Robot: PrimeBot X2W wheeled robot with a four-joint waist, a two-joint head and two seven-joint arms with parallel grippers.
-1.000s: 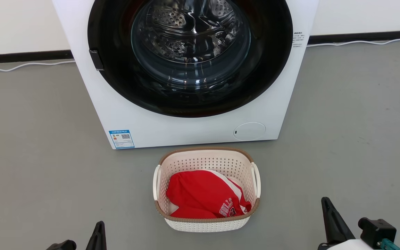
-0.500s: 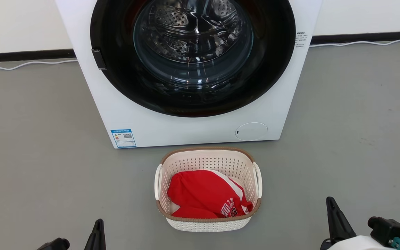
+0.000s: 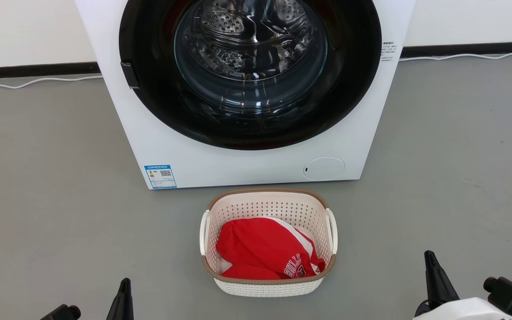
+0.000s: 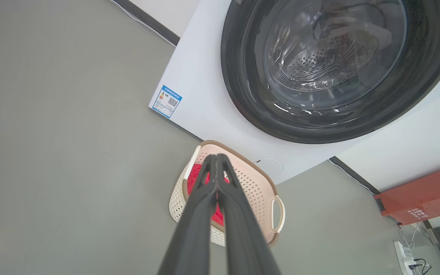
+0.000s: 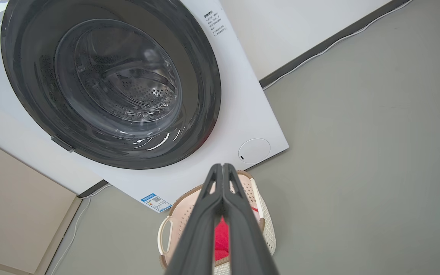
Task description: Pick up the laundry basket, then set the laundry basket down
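Laundry basket (image 3: 268, 281): sitting on the grey floor (image 3: 60, 209), just in front of the washing machine (image 3: 238, 166), holding a red garment (image 3: 258, 249).
Left end effector (image 4: 217, 157): hovering clear of the basket, fingers pressing together, gripping nothing.
Right end effector (image 5: 222, 166): hanging apart too, fingers closed, empty.

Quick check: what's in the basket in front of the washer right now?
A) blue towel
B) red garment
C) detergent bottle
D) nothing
B: a red garment with white lettering lies inside the laundry basket, just in front of the washing machine.
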